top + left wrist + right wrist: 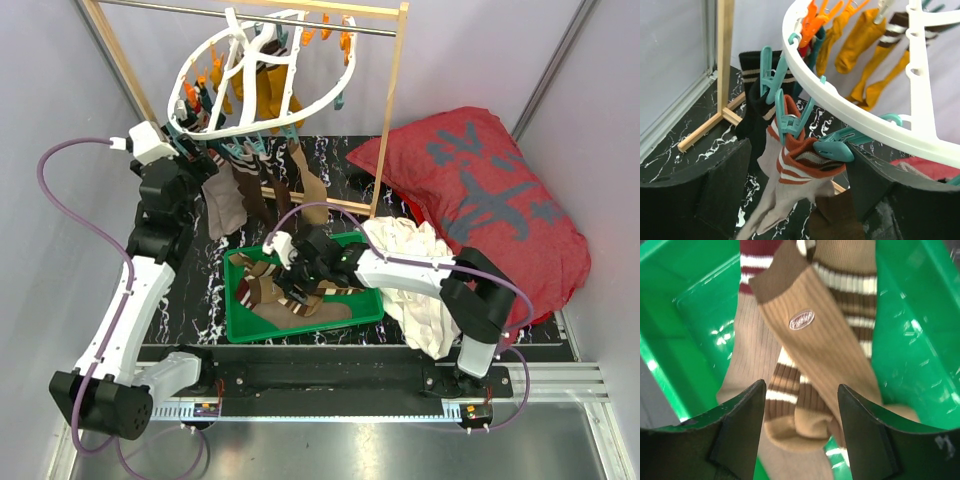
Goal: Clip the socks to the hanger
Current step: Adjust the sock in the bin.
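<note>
My right fingers point(740, 430) are spread wide and hang low over the green tray point(685, 315), one either side of a tan sock point(810, 340) with brown and cream stripes; neither pad touches it, as far as I can tell from the blurred wrist view. That sock lies straight ahead of these fingers, its long axis running away from me toward the far wall of the tray and tilted a little left, so my gap crosses its width; closing here should pinch it near the toe end. My left fingers point(700, 190) are spread too, up at the hanger point(850, 105), flanking a teal clip point(832, 147) that bites an orange-cuffed sock point(800, 165); they grip nothing. The right arm is the nearer to the loose socks by far; the left waits at the rim.
</note>
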You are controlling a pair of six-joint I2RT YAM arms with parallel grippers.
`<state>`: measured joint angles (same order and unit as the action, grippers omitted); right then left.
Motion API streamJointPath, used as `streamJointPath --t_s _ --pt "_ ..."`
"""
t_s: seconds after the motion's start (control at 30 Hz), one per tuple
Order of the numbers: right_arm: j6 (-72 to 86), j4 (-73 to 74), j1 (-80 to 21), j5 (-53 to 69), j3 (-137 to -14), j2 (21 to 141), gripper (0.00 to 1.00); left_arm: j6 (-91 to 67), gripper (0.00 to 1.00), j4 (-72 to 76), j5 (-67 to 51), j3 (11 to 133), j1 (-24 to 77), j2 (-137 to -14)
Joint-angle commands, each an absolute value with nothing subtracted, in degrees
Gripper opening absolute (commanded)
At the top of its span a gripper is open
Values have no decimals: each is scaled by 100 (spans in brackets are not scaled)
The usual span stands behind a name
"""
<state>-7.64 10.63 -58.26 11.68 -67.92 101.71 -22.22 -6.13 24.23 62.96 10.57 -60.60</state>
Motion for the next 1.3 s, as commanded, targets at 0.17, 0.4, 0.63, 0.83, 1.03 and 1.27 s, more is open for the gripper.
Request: streamJointPath --t_s 0.17,0.4,0.63,0.83,1.03,1.27 --pt "-1125 1046 -5880 1055 -7900 11064 59 -2022 79 -316 2645 6565 932 -6381" --pt "-1222 1055 -5933 1160 -8156 11452 56 -2013 80 -518 2742 6794 765 -6477" --pt "-1266 1055 -6047 1090 -8297 11873 52 -2074 81 -756 2804 6908 615 -6451" --pt "-1275 1063 -6064 853 -8315 11971 32 -2013 86 -1019 2593 7014 606 -6241" --pt "-1160 1063 -6064 774 -8148 11514 9 -1951 96 -1476 2127 7022 606 -5811" --pt "-985 1063 -6073 677 -7954 11013 4 -1819 99 -2161 1864 7198 712 -5195"
